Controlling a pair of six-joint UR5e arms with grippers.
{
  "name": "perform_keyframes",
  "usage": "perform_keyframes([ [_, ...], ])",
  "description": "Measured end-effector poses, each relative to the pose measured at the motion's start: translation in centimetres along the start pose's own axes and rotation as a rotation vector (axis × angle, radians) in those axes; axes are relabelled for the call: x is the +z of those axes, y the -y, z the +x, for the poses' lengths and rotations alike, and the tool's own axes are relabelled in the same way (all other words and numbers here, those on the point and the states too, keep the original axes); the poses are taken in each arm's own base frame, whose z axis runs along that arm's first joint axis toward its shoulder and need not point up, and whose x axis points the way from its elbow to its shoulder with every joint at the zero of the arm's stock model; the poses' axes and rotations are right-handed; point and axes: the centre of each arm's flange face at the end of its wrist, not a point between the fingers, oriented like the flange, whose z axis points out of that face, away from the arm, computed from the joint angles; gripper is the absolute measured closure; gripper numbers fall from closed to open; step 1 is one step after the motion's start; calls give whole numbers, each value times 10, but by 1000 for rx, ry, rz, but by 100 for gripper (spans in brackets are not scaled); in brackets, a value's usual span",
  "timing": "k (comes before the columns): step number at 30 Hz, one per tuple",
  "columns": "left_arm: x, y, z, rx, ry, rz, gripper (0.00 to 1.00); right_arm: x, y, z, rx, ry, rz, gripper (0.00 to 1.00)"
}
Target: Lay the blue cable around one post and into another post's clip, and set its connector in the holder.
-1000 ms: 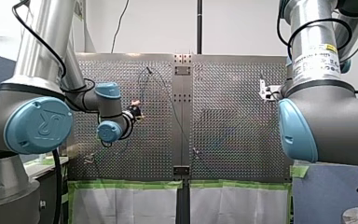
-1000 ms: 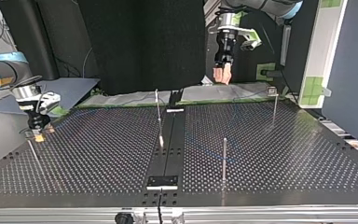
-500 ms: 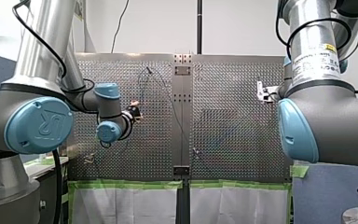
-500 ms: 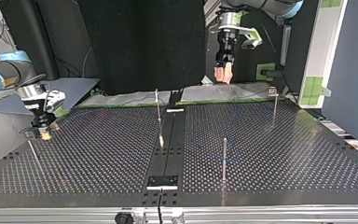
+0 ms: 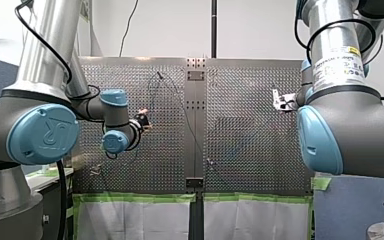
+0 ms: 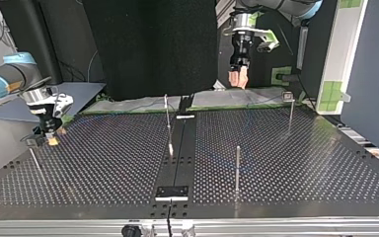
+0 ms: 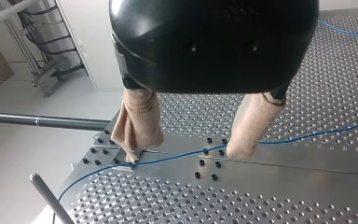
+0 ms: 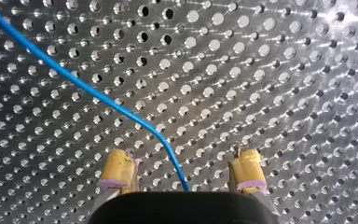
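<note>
Right hand [image 8: 182, 161] sits low over the surface [image 8: 284, 70], fingers wide and empty — blue cable [image 8: 98, 96] runs between them, then diagonally ahead. Left hand [image 7: 185, 154] also wide, higher — right looks nearer.

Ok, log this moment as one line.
left gripper: open, empty | right gripper: open, astride blue cable, not gripping | blue cable: loose on perforated table
</note>
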Motion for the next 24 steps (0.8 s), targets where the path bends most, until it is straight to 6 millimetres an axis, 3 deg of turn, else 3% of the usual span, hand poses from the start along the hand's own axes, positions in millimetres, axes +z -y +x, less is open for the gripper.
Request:
perform_keyframes([
  [13, -3, -10, 6, 22, -66, -38, 0, -2, 3, 0, -6, 11, -6, 0],
  [24, -4, -17, 9, 43, -116, -61, 0, -11, 9, 11, -19, 0, -6, 0],
])
